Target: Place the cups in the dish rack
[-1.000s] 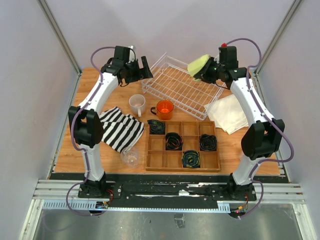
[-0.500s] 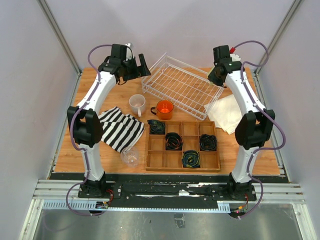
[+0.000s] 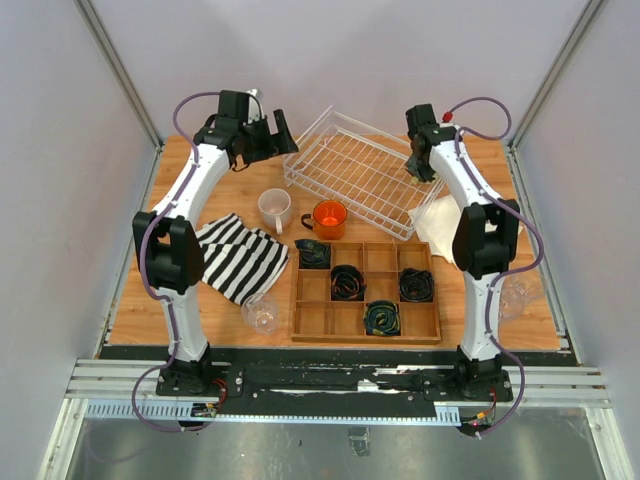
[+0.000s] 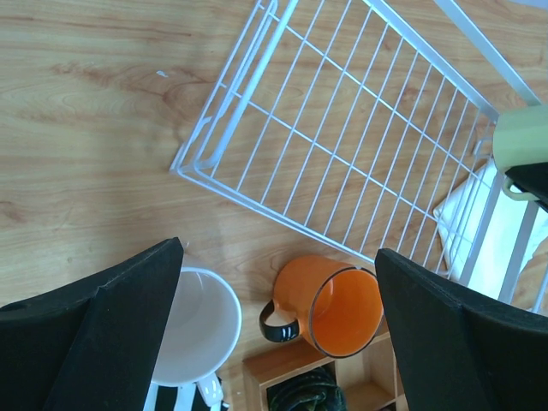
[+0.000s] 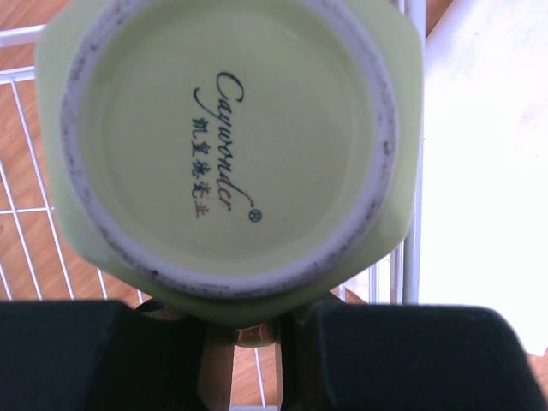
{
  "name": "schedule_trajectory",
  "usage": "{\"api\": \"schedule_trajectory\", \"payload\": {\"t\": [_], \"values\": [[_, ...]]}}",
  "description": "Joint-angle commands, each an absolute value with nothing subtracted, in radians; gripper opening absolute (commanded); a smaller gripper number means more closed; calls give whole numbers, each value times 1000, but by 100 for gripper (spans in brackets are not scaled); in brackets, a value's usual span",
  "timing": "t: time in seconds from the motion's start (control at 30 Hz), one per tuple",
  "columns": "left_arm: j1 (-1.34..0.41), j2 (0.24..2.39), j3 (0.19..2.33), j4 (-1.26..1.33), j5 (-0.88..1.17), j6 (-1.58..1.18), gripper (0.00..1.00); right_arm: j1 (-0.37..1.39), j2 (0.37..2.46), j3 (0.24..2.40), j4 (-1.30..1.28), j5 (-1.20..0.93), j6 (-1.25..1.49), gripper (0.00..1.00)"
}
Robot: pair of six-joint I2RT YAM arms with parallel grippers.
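- The dish rack (image 3: 345,208) is set askew on the table (image 3: 250,180), its long axis running from far left to near right; low wire rims are seen on all 4 sides.
- Bare wood is seen off the rack's left short rim. The white mug (image 3: 273,207) and the orange mug (image 3: 328,215) are stood upright just beside its near long rim.
- The pale yellow-green mug (image 5: 227,145) is clamped in the narrowly parted right gripper (image 5: 248,342) over the rack's right end, with its base turned to the wrist camera and its mouth away.
- The left gripper (image 4: 278,248) is spread wide with nothing gripped, off the rack's left rim.
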State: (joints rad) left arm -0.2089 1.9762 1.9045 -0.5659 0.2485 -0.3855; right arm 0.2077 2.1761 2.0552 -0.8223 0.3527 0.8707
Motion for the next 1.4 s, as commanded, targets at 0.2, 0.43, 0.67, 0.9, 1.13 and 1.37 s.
{"api": "schedule_trajectory", "payload": {"t": [0.2,0.43,0.67,0.9,1.13,1.37], "values": [[-174,1959,1874,-539,282,-360,100,234,2246,2215,-873,489,978,1],[-155,1954,1864,-533,296,-359,100,237,2321,2291,-948,552,1014,0],[-147,1954,1864,-534,306,-355,100,237,2327,2263,-966,585,1054,1],[-146,1951,1854,-536,310,-358,100,235,2344,2254,-948,587,1063,1],[-144,1935,1818,-533,299,-353,100,232,2345,2220,-925,565,1058,11],[-143,1929,1800,-524,295,-358,100,237,2350,2206,-902,547,1037,5]]}}
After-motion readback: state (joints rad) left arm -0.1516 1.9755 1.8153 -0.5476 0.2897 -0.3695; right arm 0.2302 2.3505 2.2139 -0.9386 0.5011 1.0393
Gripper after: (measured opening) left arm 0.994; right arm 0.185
